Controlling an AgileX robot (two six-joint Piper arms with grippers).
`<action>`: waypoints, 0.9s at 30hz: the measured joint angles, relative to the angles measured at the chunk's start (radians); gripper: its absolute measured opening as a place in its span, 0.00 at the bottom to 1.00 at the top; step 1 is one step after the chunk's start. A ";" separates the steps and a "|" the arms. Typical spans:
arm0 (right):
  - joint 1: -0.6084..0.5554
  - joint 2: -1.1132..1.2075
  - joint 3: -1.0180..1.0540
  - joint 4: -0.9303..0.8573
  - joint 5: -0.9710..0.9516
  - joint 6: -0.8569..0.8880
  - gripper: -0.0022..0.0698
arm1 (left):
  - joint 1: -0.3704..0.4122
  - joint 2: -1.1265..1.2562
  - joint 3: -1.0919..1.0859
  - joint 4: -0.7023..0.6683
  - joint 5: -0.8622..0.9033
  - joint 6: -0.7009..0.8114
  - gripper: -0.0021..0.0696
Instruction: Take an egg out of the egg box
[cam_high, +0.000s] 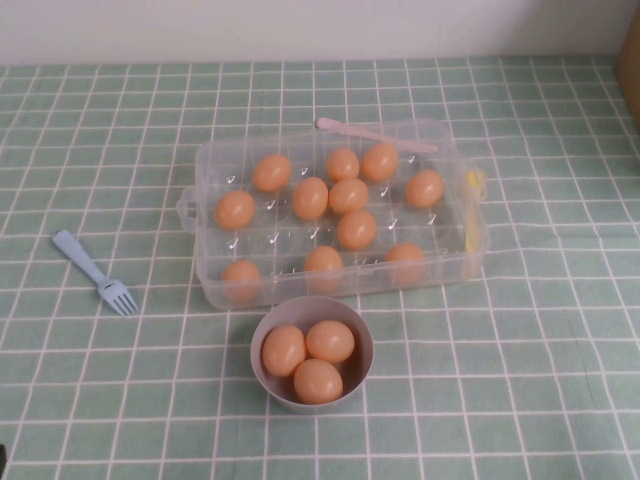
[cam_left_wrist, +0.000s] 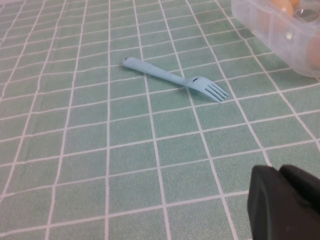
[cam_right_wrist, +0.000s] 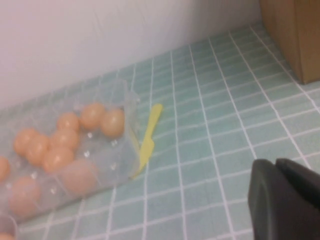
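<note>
Left hand (cam_left_wrist: 287, 200) and right hand (cam_right_wrist: 287, 200) apparently closed, empty, off egg box (cam_high: 452, 262); no readable writing.

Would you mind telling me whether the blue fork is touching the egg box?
Apart. The high view shows bare tablecloth between the fork and the egg box.

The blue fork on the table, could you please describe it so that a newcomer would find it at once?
Start at the clear egg box in the middle of the green checked tablecloth. Look to the robot's left of it: the fork lies flat there, alone, tines toward the bowl side. It is the only pale blue thing; the other utensils are pink and yellow.
</note>
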 joint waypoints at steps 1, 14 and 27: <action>0.000 0.000 0.000 0.043 -0.023 0.000 0.00 | 0.000 0.000 0.000 0.000 0.000 0.000 0.02; 0.000 0.000 -0.003 0.350 -0.083 0.000 0.00 | 0.000 0.000 0.000 0.000 0.000 0.000 0.02; 0.000 0.522 -0.481 0.123 0.482 0.000 0.00 | 0.000 0.000 0.000 0.000 0.000 0.000 0.02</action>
